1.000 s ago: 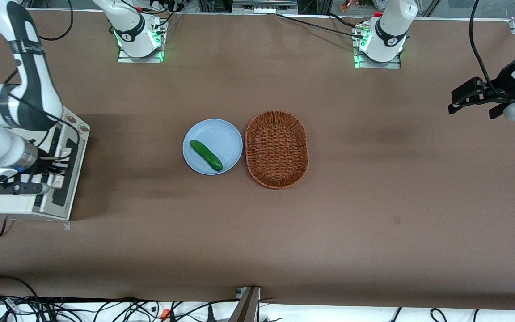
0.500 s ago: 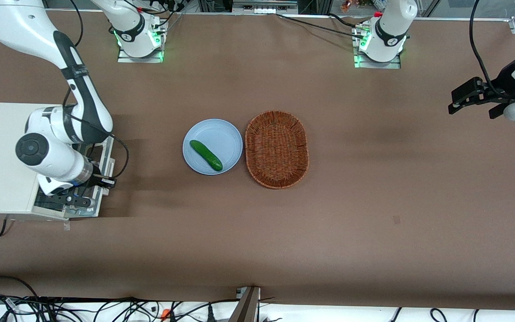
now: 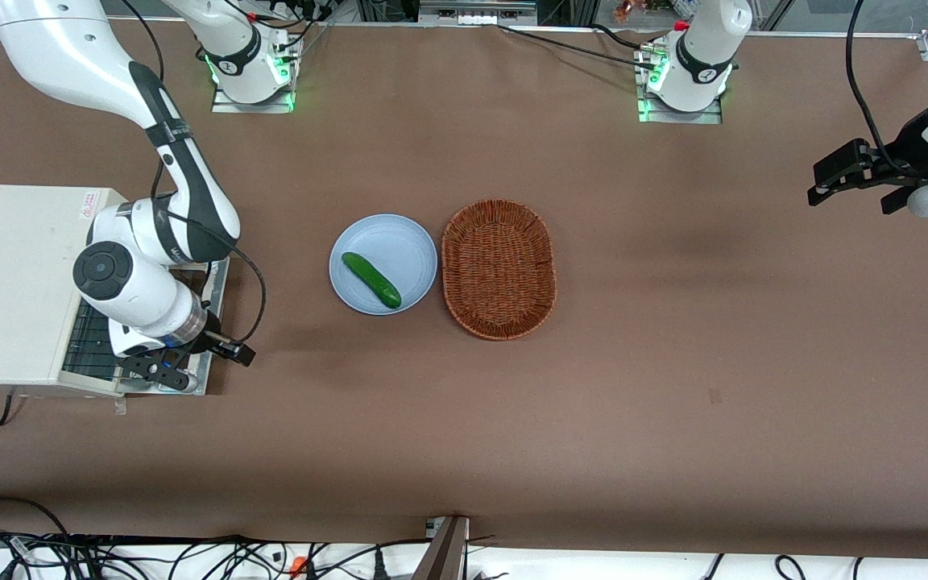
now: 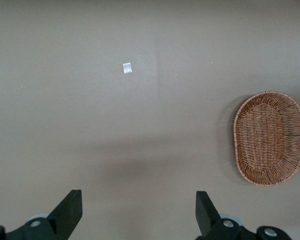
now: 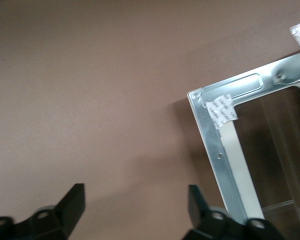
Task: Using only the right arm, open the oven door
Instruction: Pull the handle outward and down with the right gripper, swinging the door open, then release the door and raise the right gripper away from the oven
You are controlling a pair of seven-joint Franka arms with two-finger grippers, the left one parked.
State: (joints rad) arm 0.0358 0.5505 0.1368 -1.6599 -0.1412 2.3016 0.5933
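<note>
The gripper (image 3: 164, 369) hangs just over the outer edge of the lowered oven door (image 3: 210, 322), at the working arm's end of the table near that short edge. Its fingers (image 5: 72, 205) are spread wide with nothing between them, only bare brown table (image 3: 512, 419) showing in the gap, and they look clear of the door's shiny metal frame (image 5: 215, 145). The door appears to lie fully down, so the sensible thing now is to lift straight up and away without catching the frame. The oven (image 3: 21, 282) sits against that same edge, its rack visible inside.
</note>
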